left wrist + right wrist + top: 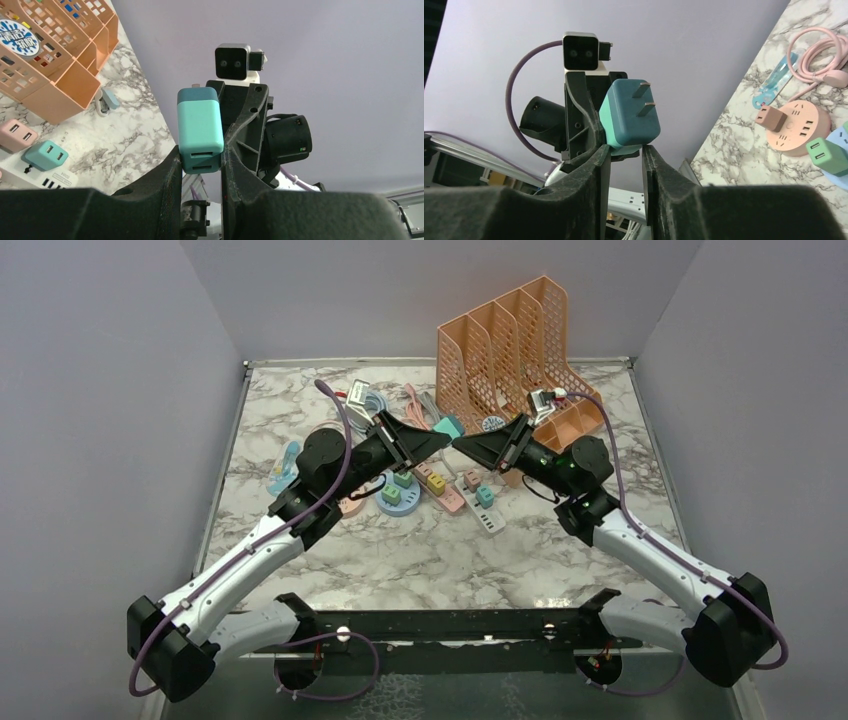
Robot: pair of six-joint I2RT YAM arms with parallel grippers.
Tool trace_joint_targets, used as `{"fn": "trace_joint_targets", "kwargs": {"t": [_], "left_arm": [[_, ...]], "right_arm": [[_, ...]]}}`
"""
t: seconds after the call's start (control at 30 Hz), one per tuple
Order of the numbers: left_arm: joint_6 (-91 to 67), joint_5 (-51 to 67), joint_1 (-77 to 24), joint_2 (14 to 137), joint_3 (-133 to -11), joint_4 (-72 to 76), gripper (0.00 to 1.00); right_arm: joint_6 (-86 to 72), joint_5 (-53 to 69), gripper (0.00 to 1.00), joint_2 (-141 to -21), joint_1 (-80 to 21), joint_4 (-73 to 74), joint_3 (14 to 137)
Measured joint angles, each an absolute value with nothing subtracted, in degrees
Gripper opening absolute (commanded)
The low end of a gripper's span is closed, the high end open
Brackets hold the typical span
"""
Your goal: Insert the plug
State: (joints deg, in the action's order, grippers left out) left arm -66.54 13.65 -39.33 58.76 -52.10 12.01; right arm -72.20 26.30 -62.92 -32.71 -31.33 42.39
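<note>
A teal plug (447,427) with two flat prongs is held in the air above the middle of the table, where both grippers meet tip to tip. My left gripper (441,440) is shut on it; in the left wrist view the plug (199,125) sits between my fingertips (201,162) with its two USB slots facing the camera. My right gripper (463,446) comes from the other side. In the right wrist view the plug (629,117) shows its prongs, and its lower end is pinched between my right gripper's (626,150) fingertips. A white power strip (480,505) lies below on the table.
An orange file organiser (510,350) stands at the back right. Round socket hubs, coloured adapters and cables lie around the strip (400,490). A pink round hub (796,127) and pink cable (819,55) show in the right wrist view. Purple walls enclose the table.
</note>
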Motion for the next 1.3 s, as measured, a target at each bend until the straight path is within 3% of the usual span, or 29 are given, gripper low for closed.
{"fn": "trace_joint_targets", "kwargs": {"t": [0.2, 0.47, 0.53, 0.73, 0.83, 0.9, 1.07, 1.3], "left_arm": [[-66.5, 13.8, -39.3, 58.2, -51.5, 12.9, 0.05], [-66.2, 13.9, -39.2, 57.2, -51.2, 14.1, 0.11], [-66.1, 13.9, -39.2, 57.2, -51.1, 14.6, 0.2], [-64.5, 13.9, -39.1, 56.5, -50.9, 13.3, 0.64], [-62.3, 14.3, -39.2, 56.0, -50.9, 9.8, 0.72], [-60.6, 14.6, -39.1, 55.7, -50.9, 7.7, 0.71], [-57.1, 16.0, -37.6, 55.5, -51.0, 3.8, 0.53], [-49.4, 9.5, -36.8, 56.3, -49.7, -7.8, 0.57]], "right_arm": [[-72.3, 26.2, 0.42, -63.2, -32.7, -32.2, 42.7], [-73.2, 26.5, 0.22, -65.0, -32.8, -34.5, 43.6], [-73.5, 26.5, 0.17, -65.2, -32.8, -35.2, 43.6], [-69.5, 27.9, 0.15, -65.5, -32.8, -35.9, 44.0], [-63.8, 28.8, 0.15, -65.2, -32.8, -32.8, 45.5], [-59.7, 30.2, 0.15, -64.5, -32.8, -29.6, 46.4], [-52.7, 33.2, 0.16, -62.9, -32.8, -21.9, 47.3], [-44.8, 32.4, 0.24, -63.7, -32.8, -7.3, 47.8]]}}
